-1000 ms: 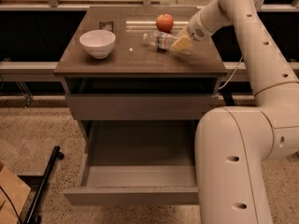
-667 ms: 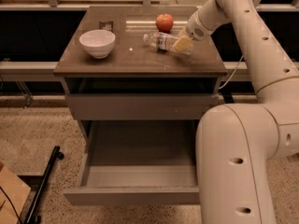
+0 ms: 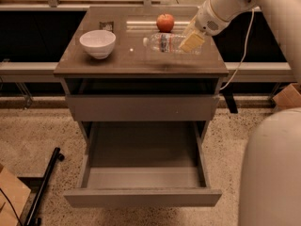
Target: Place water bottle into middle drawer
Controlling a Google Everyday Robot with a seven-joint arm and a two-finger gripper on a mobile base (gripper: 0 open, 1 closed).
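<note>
The water bottle (image 3: pixel 164 43) is held on its side above the tabletop (image 3: pixel 113 62), white cap pointing left, just in front of a red apple (image 3: pixel 165 22). My gripper (image 3: pixel 192 40) reaches in from the upper right, and its yellowish fingers (image 3: pixel 193 42) close around the bottle's base end. The middle drawer (image 3: pixel 141 197) is pulled far out below, its flat tray bare. The plain-fronted drawer (image 3: pixel 141 107) under the tabletop is nearly closed.
A white bowl (image 3: pixel 98 43) stands on the left of the tabletop. My arm's large white body (image 3: pixel 270 168) fills the lower right beside the open drawer. A black rod (image 3: pixel 44 185) and cardboard (image 3: pixel 9 199) lie on the floor at left.
My gripper has risen, still closed around the bottle's base end. The bottle has been lifted off the tabletop. The drawers have not moved.
</note>
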